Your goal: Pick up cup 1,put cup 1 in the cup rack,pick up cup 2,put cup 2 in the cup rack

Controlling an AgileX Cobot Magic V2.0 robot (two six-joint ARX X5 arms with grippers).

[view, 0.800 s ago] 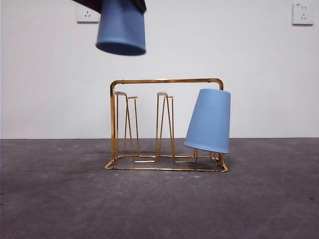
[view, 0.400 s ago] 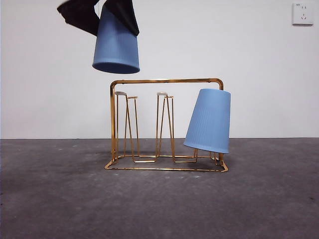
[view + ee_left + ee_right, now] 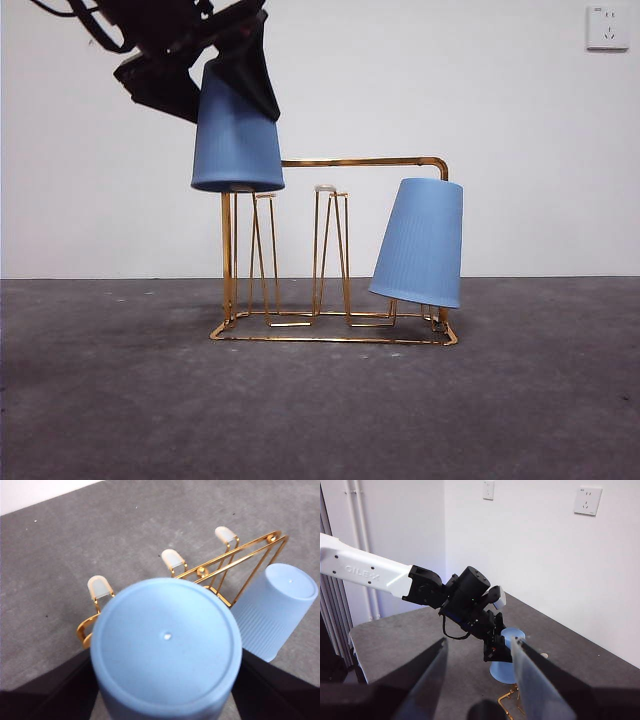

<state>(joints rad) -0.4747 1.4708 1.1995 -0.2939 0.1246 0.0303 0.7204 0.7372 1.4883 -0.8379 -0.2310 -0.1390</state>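
Note:
My left gripper (image 3: 215, 85) is shut on a blue cup (image 3: 237, 140), held mouth down over the left end of the gold wire cup rack (image 3: 340, 162). The cup's rim is level with the tips of the left pegs and hides the rack's upper left corner. In the left wrist view the cup's base (image 3: 167, 650) fills the space between my jaws, with whitish peg tips (image 3: 173, 559) beside it. A second blue cup (image 3: 420, 243) hangs tilted, mouth down, on the rack's right end. My right gripper (image 3: 480, 680) is open and empty, high up and away from the rack.
The rack stands on a grey table (image 3: 320, 410) in front of a white wall with a socket (image 3: 607, 27). The right wrist view shows the left arm (image 3: 470, 600) reaching over the table with the cup (image 3: 507, 655).
My left gripper has come down and slightly to the left with the cup, from well above the rack to its top bar. The second cup and the rack have not moved.

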